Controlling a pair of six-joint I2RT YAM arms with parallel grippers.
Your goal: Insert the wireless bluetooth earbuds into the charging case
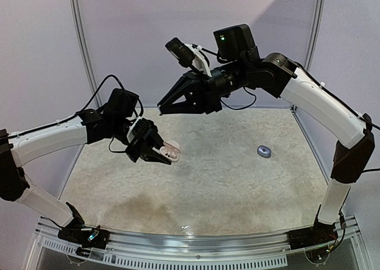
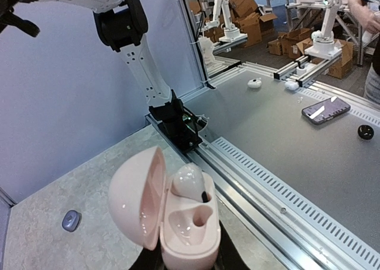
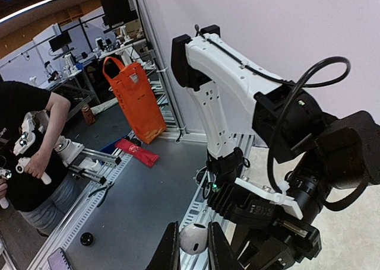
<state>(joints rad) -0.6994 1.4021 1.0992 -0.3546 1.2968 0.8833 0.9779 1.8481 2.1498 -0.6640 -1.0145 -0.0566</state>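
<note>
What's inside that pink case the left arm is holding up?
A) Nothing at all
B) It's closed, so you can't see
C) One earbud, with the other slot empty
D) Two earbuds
C: in the left wrist view the charging case stands open, with one white earbud sitting in the far slot and the near slot bare.

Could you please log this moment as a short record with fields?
Left end effector: shut on charging case, lid open
Right end effector: shut on second earbud, raised above table
Case contents: seated earbud; other socket empty
On table: small grey-blue object
</note>
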